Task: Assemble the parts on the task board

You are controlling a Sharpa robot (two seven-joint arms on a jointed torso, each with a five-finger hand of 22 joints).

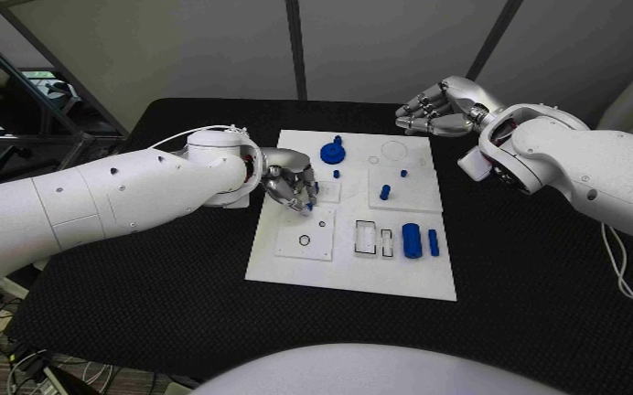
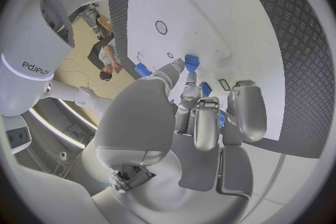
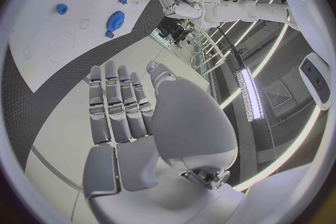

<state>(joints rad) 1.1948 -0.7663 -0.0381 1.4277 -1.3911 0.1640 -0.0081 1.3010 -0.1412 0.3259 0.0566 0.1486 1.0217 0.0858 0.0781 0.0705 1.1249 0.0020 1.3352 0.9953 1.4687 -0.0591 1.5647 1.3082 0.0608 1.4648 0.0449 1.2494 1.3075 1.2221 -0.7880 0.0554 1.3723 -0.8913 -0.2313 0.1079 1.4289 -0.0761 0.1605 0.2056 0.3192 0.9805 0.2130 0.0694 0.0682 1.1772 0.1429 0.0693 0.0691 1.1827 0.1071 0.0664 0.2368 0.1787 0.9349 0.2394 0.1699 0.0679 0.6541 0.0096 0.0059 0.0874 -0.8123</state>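
Blue part [image 1: 309, 204]: small, rigid, light; left hand [image 1: 288, 186] pinching it by fingertips at board's [image 1: 356, 272] nine o'clock; right hand [image 1: 442, 110] hovering released.

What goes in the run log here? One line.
left hand: holds small blue part over task board | right hand: open, off board

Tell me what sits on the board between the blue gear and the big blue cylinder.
In the head view, between the blue gear and the big blue cylinder stands a small blue peg on the task board; also another small blue piece and black-outlined clear holders.
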